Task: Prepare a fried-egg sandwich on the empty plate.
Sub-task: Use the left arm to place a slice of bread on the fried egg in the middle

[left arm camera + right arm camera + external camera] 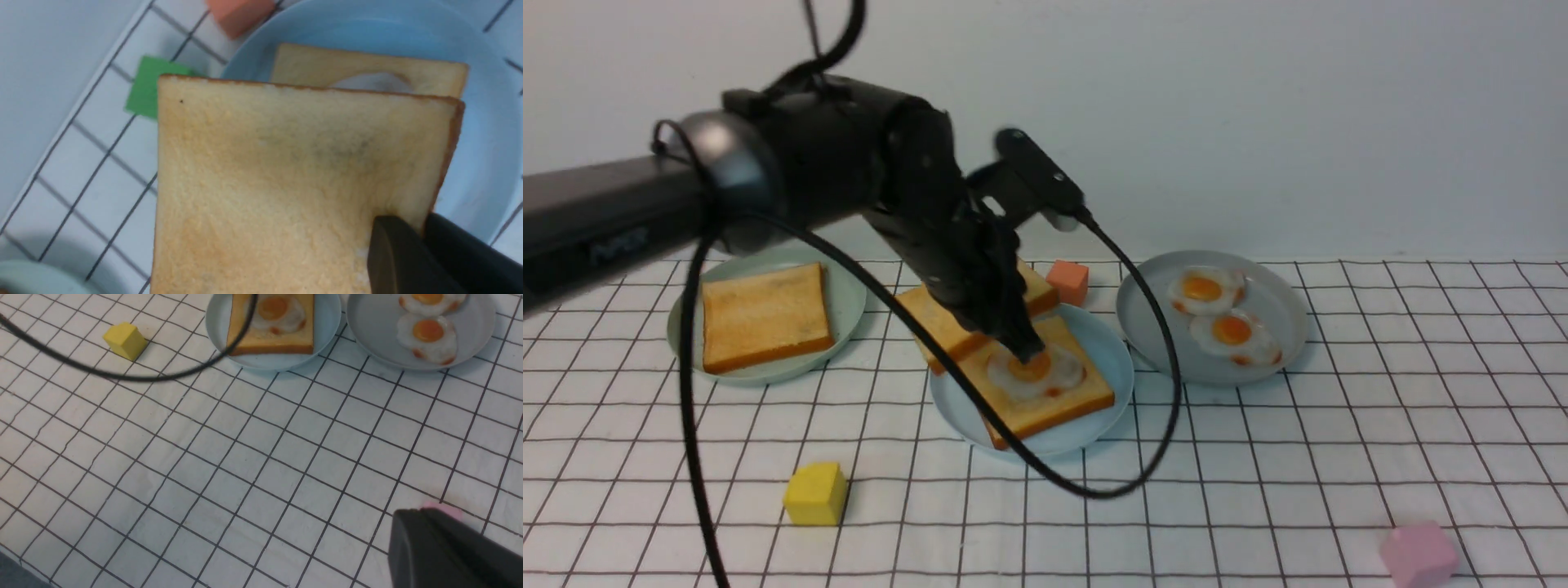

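The light blue plate is sitting mid-tabletop with tight neighbours. The grey plate, carrying two more eggs, is lying just beside its right rim. An orange cube is standing close behind it, and the pale green plate, bearing a spare slice, is resting off to the left. Toward the near edge the checked cloth is lying open, with only a yellow cube, a pink cube and my drooping cable occupying it. On the blue plate the bottom toast slice is lying flat, golden with a darker crust, and the fried egg is sitting on it, white with an orange yolk. I am holding the top toast slice tilted above the plate's rear-left rim, overlapping only part of the lower slice. My left end effector is pinching it by the middle of one edge, with fingers on either face. My left arm is reaching in from the left and angling steeply down, its tips hanging just over the yolk. My right end effector is hovering well above the table near the pink cube, pressed together and holding nothing.
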Robot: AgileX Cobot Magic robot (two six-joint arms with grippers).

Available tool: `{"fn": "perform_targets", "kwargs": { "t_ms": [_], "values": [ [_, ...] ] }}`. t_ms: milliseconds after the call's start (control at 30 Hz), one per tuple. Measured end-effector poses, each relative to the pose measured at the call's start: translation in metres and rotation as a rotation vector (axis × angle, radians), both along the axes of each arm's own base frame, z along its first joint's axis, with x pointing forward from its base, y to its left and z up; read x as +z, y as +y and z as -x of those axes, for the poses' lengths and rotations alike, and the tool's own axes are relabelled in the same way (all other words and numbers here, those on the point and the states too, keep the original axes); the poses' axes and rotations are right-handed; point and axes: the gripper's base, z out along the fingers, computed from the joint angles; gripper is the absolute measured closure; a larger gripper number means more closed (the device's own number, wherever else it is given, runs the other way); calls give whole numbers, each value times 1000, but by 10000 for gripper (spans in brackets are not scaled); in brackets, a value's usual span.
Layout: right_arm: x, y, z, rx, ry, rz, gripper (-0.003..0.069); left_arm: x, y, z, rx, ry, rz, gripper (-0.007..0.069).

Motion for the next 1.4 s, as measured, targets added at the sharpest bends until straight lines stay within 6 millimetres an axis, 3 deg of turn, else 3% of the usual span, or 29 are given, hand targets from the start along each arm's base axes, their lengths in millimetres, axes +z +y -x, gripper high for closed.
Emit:
{"fn": "perform_targets", "kwargs": {
  "t_ms": [200, 433, 900, 1133, 1333, 1400],
  "values": [
    [1, -3, 7, 3, -4, 1, 627, -26, -29, 6, -114, -32, -110, 589],
    [2, -5, 11, 3, -13, 0, 623, -46, -35, 1, -126, -28, -122, 589],
    [1, -5, 12, 6, 3, 9, 611, -63, -42, -5, -106, -28, -67, 587],
    [0, -5, 12, 9, 18, 16, 606, -66, -43, -7, -88, -28, -50, 462],
    [-1, -5, 13, 10, 20, 15, 601, -67, -42, -5, -81, -11, -58, 306],
    [-1, -5, 13, 11, 20, 15, 599, -66, -41, -4, -63, 14, -57, 292]
  ]
}}
